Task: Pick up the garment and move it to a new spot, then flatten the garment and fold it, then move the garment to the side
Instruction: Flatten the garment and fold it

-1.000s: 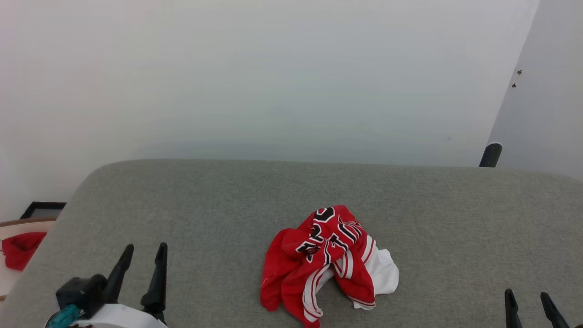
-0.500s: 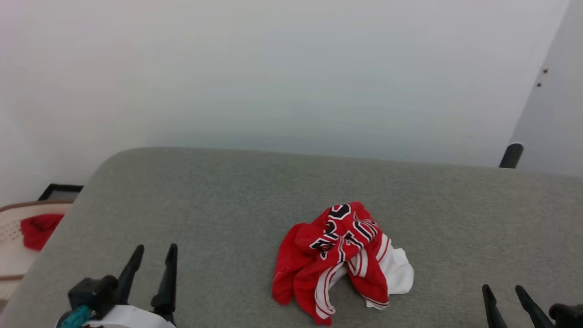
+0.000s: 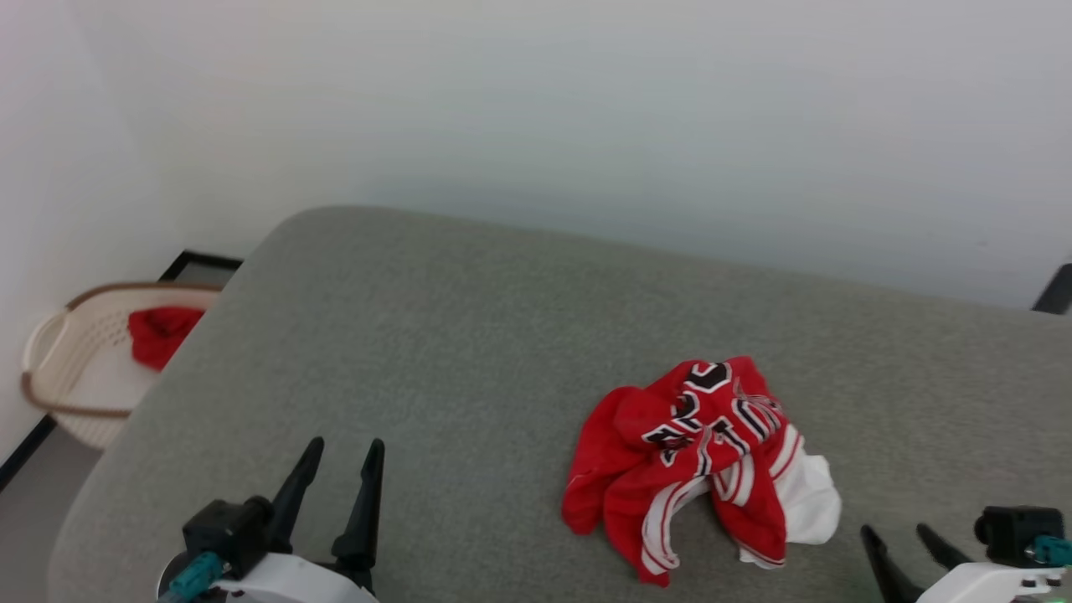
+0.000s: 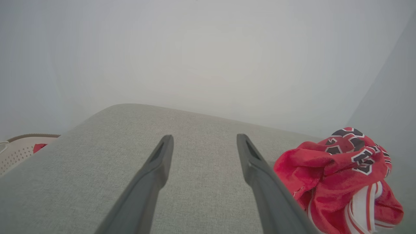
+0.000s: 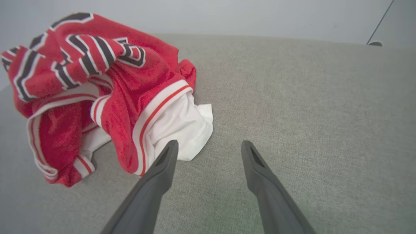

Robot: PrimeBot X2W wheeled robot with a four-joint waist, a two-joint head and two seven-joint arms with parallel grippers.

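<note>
Garment [image 3: 703, 465]: crumpled heap on the grey cushion [image 3: 469, 335].
Left gripper [image 3: 347, 444]: wide open, empty, well apart from it.
Right gripper [image 3: 894, 529]: wide open, empty, just beside its white part.

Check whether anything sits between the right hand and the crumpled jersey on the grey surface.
Nothing visible does. Only bare grey surface lies between the open right hand and the jersey, whose white fabric lies just beyond one fingertip.

Grey cushion [image 3: 502, 335]; basket [image 3: 71, 368] holding red cloth [image 3: 159, 331]
</note>
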